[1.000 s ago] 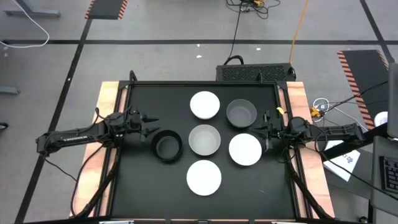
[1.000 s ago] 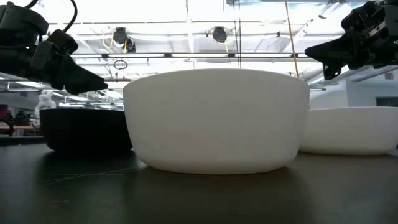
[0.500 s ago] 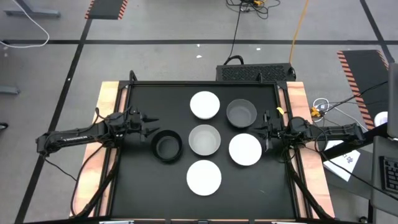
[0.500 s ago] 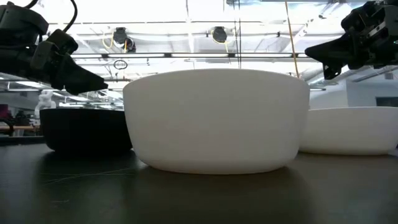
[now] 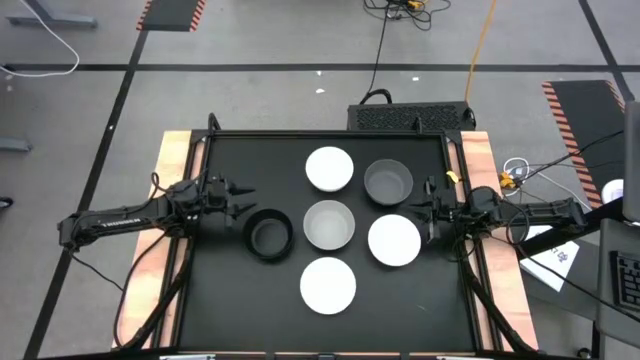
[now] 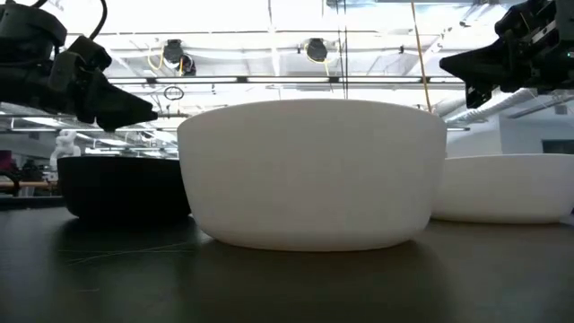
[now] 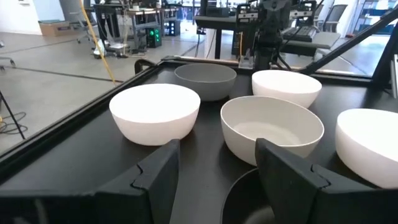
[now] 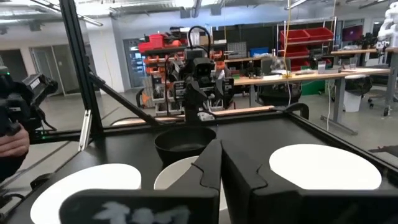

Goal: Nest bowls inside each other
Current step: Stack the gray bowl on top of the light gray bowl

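Note:
Six bowls stand upright on their bases on the black table. In the high view they are a white bowl and a dark grey bowl at the far side, a pale grey bowl in the middle, a white bowl to its right, a white bowl nearest, and a black bowl on the left. My left gripper hovers open just left of and above the black bowl. My right gripper is shut, hovering at the right edge of the right white bowl.
Wooden strips border the black table on its left and right sides. A dark box sits beyond the far edge. Bare table surface lies at the near left and near right.
In the low view both grippers have risen slightly. The bowls have stayed where they were.

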### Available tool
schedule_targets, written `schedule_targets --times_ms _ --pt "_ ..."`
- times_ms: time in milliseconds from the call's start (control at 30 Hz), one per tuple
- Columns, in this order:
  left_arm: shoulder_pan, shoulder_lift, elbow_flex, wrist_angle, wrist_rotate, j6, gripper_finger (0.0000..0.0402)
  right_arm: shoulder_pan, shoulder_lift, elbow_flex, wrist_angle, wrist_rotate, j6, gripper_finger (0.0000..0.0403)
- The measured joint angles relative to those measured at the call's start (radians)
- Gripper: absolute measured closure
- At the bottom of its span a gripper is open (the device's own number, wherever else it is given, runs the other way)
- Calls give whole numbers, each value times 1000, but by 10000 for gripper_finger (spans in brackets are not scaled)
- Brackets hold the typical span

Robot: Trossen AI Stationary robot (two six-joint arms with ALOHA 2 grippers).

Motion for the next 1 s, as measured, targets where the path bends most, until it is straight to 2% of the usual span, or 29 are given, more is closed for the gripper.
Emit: schedule_targets --times_ms 633,800,900,1000 --pt "0 0 0 124 18 -9 190 0 0 0 56 0 -37 403" --pt "0 0 0 129 18 7 190 0 0 0 94 7 -125 403" --pt "0 0 0 152 18 21 190 0 0 0 133 52 -141 403" --pt "0 0 0 174 20 20 190 0 0 0 150 156 -108 403"
